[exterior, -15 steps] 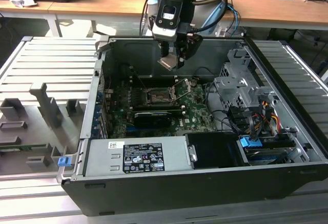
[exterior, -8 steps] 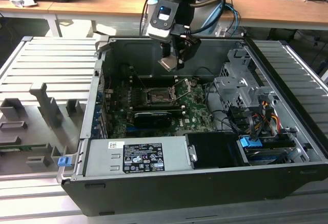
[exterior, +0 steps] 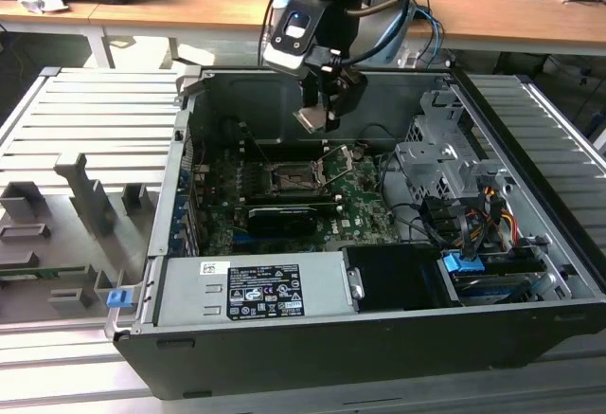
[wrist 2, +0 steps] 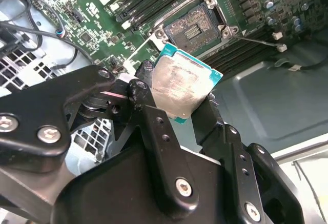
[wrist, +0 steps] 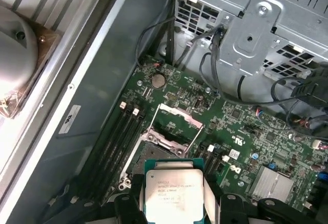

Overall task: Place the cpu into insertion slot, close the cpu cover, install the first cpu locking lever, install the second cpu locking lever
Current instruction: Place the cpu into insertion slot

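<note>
Exterior view: the black two-finger gripper (exterior: pixel 325 116) hung inside the open case over the board, pinched shut on the cpu (exterior: pixel 311 118), a small flat square chip with a dull silvery-grey metal top and a teal edge. The chip was up in the air and tilted, above the square insertion slot (exterior: pixel 287 179), not seated in it.

In both wrist views the cpu (wrist 2: pixel 184 88) (wrist: pixel 171 196) sat clamped by its edges between the fingers (wrist 2: pixel 146 80). In the first wrist view the cpu cover (wrist: pixel 177 112), a thin silvery metal frame with an open middle, stood flipped up off the slot (wrist: pixel 156 152).

Surroundings: the dark grey tower computer case (exterior: pixel 379 348) lay on its side with the panel off, showing the green motherboard (exterior: pixel 365 201), a silver drive cage (exterior: pixel 445 158) and a labelled silver power supply box (exterior: pixel 256 291). It rested on a grey ribbed metal table (exterior: pixel 85 111) with grey fixture blocks (exterior: pixel 85 196) on the exterior view's left. Light wooden desks (exterior: pixel 189 11) with loose papers ran along behind.
</note>
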